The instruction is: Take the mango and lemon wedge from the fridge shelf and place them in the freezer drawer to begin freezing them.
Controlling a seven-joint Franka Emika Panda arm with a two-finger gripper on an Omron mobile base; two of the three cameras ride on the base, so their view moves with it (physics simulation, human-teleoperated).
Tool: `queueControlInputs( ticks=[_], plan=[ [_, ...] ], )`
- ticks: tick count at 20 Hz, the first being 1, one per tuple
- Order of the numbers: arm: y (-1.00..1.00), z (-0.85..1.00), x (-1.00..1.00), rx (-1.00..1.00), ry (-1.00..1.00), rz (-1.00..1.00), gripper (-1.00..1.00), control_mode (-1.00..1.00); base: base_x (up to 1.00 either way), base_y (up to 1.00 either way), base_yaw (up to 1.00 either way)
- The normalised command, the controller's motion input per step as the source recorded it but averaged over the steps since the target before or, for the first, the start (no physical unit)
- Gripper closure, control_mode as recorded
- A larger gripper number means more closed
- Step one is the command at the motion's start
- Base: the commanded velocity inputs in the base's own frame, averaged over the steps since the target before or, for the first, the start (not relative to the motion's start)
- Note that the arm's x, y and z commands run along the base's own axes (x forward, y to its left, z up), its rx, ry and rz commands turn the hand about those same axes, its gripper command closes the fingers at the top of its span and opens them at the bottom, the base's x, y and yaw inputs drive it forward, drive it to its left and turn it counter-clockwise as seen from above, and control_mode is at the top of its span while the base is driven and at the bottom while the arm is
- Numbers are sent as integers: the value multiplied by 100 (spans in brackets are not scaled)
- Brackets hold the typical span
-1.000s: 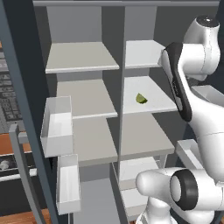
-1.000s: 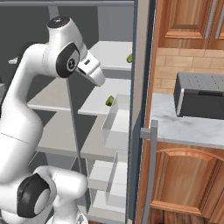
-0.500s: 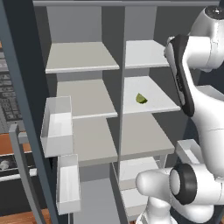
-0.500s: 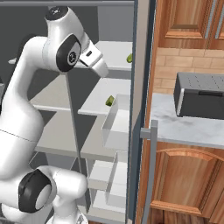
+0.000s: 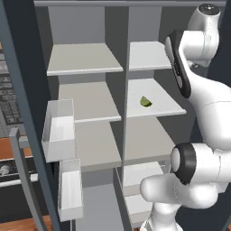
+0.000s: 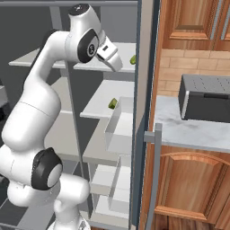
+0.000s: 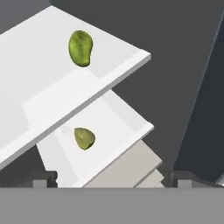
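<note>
Hand: my gripper (image 7: 109, 179) spread wide, grasping nothing.
Approach: I'd centre on the mango (image 7: 80, 48), far up the fridge shelf (image 7: 52, 94).

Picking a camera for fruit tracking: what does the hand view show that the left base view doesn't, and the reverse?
Hand view's extra: the mango lying on the upper shelf. Left base view's extra: two clear door bins at left and the robot arm at right. Shared: the lemon wedge sitting on the lower shelf.
</note>
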Motion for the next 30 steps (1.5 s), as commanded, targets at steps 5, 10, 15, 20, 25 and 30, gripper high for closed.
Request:
queueControlInputs(
  ticks=[5,10,15,20,25,30],
  plan=[
    [-40,-22,41,0,0,0,-100,-100,0,0,0],
    [-14,-9,75,0,0,0,-100,-100,0,0,0],
    [-15,-9,55,0,0,1,-100,-100,0,0,0],
    [-20,-10,43,0,0,0,-100,-100,0,0,0],
    [-9,-14,55,0,0,0,-100,-100,0,0,0],
    [-12,-20,46,0,0,0,-100,-100,0,0,0]
  ],
)
